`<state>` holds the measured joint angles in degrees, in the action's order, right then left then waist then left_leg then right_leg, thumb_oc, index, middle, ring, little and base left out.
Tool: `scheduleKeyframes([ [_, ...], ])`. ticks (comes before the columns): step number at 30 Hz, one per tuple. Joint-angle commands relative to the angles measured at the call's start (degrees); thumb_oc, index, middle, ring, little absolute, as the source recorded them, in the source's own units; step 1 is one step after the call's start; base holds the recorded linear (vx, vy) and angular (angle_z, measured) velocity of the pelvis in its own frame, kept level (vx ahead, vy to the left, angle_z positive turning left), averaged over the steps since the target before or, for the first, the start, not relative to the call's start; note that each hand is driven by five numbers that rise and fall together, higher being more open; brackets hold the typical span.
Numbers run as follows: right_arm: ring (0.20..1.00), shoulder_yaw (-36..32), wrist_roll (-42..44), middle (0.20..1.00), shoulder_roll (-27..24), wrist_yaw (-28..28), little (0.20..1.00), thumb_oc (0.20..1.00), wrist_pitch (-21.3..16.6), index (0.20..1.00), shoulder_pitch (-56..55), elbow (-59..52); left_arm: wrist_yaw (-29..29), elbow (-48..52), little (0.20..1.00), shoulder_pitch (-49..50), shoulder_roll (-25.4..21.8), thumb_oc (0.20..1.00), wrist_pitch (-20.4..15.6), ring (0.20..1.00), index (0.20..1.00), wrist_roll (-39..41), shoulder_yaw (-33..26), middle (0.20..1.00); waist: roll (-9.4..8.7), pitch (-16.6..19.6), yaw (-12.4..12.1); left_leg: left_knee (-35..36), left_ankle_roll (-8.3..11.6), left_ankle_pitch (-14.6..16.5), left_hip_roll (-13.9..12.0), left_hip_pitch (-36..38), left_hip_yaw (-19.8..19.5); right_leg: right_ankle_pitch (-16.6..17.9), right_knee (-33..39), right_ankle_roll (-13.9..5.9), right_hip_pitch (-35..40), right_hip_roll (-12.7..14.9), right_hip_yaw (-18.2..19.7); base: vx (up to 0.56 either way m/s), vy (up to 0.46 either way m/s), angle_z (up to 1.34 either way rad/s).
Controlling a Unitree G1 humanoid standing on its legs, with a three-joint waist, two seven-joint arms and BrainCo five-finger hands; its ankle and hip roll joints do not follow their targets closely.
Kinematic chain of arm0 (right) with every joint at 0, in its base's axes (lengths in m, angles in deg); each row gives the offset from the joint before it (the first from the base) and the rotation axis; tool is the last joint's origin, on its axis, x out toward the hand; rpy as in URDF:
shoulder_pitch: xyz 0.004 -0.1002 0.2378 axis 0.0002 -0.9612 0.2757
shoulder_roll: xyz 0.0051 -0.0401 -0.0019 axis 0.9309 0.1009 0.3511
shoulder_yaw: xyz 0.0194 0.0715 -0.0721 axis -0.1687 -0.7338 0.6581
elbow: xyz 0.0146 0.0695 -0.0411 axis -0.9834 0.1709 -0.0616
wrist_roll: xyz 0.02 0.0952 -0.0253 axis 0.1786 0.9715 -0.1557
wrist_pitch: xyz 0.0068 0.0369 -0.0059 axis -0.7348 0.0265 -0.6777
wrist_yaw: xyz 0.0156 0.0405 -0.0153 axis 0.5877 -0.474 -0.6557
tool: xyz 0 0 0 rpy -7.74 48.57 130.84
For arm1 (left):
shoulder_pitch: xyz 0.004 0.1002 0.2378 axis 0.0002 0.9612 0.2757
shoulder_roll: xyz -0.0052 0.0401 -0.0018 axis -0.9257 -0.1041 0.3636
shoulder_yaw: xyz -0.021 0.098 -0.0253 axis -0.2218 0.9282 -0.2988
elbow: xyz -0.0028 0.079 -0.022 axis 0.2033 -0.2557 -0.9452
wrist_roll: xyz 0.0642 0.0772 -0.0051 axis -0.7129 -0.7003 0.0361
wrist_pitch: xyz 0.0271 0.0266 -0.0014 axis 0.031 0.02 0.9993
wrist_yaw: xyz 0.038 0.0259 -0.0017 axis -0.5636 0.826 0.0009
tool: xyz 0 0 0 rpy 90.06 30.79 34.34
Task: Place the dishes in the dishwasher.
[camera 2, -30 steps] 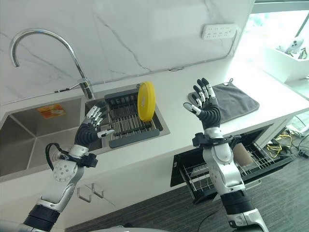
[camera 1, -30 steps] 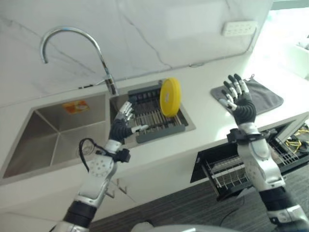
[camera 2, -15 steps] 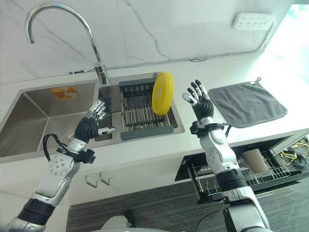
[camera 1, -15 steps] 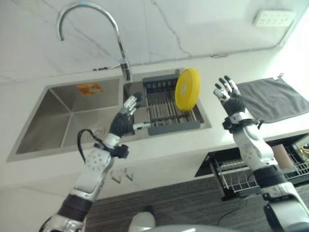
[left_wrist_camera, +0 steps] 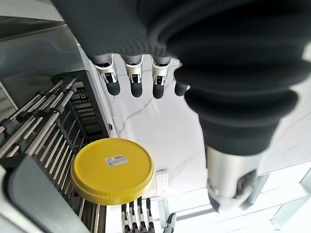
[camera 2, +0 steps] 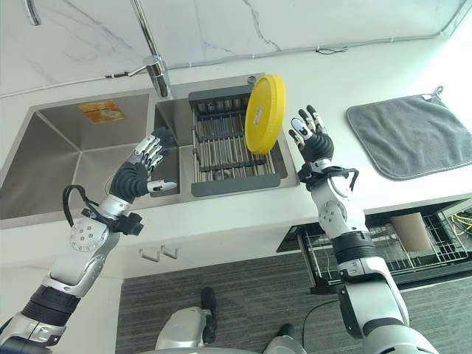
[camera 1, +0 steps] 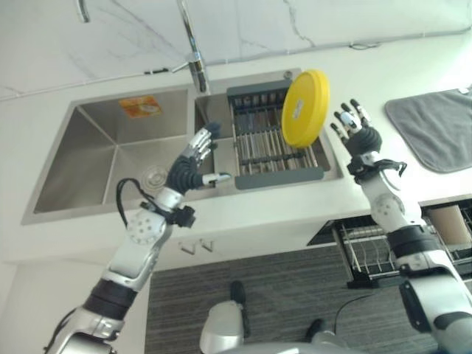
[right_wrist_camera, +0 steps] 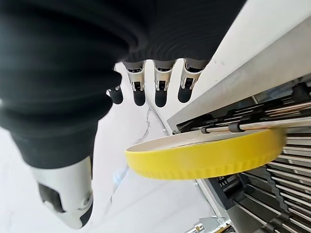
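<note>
Since half a second ago my right hand (camera 1: 357, 131) has closed in on the yellow plate (camera 1: 305, 108) and now hovers just beside its rim at about three o'clock, fingers spread wide and straight, touching nothing that I can see. Much of the apparent shift is my head camera tipping down. I see the plate standing on edge, tilted, in the dark drying rack (camera 1: 274, 146) set in the right part of the sink (camera 1: 88, 151). My left hand (camera 1: 189, 171) hangs at nine o'clock of the rack, over the sink's front edge, fingers loosely open and empty. At four o'clock, below the counter (camera 2: 236, 214), the dishwasher's wire basket (camera 2: 383, 251) is pulled out. A grey cloth (camera 2: 413, 136) lies on the counter at three o'clock.
</note>
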<state>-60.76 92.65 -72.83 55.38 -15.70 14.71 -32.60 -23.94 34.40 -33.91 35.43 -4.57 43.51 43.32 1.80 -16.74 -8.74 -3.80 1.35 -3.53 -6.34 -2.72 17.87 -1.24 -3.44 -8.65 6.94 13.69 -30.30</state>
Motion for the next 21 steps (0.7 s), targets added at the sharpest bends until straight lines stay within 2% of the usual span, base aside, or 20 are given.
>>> scheduleKeyframes([
  [1, 1.0, 0.6, 0.5, 1.0, -3.5, -2.2, 1.0, 1.0, -1.6, 1.0, 5.2, 1.1, -0.6, 2.9, 1.0, 0.3, -1.8, 1.0, -4.0, 1.0, 1.0, 2.0, 1.0, 1.0, 1.05, 2.8, -2.2, 0.2, 2.01, 3.9, -0.8, 0.6, -4.0, -3.3, -7.1, -1.19, -5.5, 3.1, 2.7, -0.13, 0.01, -0.02],
  [4, 1.0, 2.1, -2.9, 1.0, -3.7, -2.2, 1.0, 1.0, -2.0, 1.0, 8.8, 1.0, -1.2, 1.9, 1.0, -1.0, -2.2, 1.0, -6.1, 1.0, 1.0, 2.0, 1.7, 1.0, 1.48, 0.8, -2.7, -0.1, 2.06, 3.5, -0.8, -1.1, -4.5, -3.6, -8.1, -1.03, -6.8, 3.5, 2.7, -0.11, -0.002, -0.03],
  [8, 1.0, 4.2, -9.5, 1.0, -4.5, 1.7, 1.0, 1.0, 1.0, 1.0, 11.5, 0.0, -2.4, 2.5, 1.0, -2.1, -2.4, 1.0, -6.3, 1.0, 1.0, 0.8, 2.0, 1.0, 1.62, -0.2, -2.9, -0.7, 2.01, 3.6, -0.7, -1.8, -4.6, -3.9, -9.2, -0.91, -7.8, 3.9, 2.8, -0.05, 0.002, 0.01],
  [15, 1.0, 5.5, -7.2, 1.0, -3.8, 6.1, 1.0, 1.0, 2.8, 1.0, 15.1, 1.3, -4.1, 2.3, 1.0, -4.0, -2.1, 1.0, -6.7, 1.0, 1.0, 0.1, 3.0, 1.0, 1.93, -1.7, -3.1, -1.1, 2.08, 3.6, -0.5, -2.5, -4.8, -4.4, -10.2, -0.71, -8.5, 4.2, 3.0, -0.01, 0.005, 0.0],
  [18, 1.0, 5.8, -6.9, 1.0, -4.1, 5.9, 1.0, 1.0, 2.3, 1.0, 17.5, 3.9, -4.6, 2.5, 1.0, -5.4, -2.7, 1.0, -7.0, 1.0, 1.0, 0.6, 3.4, 1.0, 2.22, -2.9, -3.6, -1.4, 2.26, 3.6, -0.5, -3.2, -5.3, -4.8, -11.1, -0.7, -9.1, 4.6, 2.8, -0.06, 0.01, 0.0],
  [21, 1.0, 6.8, -10.3, 1.0, -4.4, 5.6, 1.0, 1.0, 3.0, 1.0, 18.3, 4.0, -3.9, 2.2, 1.0, -5.6, -1.7, 1.0, -6.8, 1.0, 1.0, 3.3, 3.5, 1.0, 2.28, -3.6, -3.8, -1.6, 2.16, 3.7, -0.4, -3.6, -5.5, -5.0, -12.0, -0.57, -9.7, 5.0, 2.6, -0.04, 0.013, 0.04],
])
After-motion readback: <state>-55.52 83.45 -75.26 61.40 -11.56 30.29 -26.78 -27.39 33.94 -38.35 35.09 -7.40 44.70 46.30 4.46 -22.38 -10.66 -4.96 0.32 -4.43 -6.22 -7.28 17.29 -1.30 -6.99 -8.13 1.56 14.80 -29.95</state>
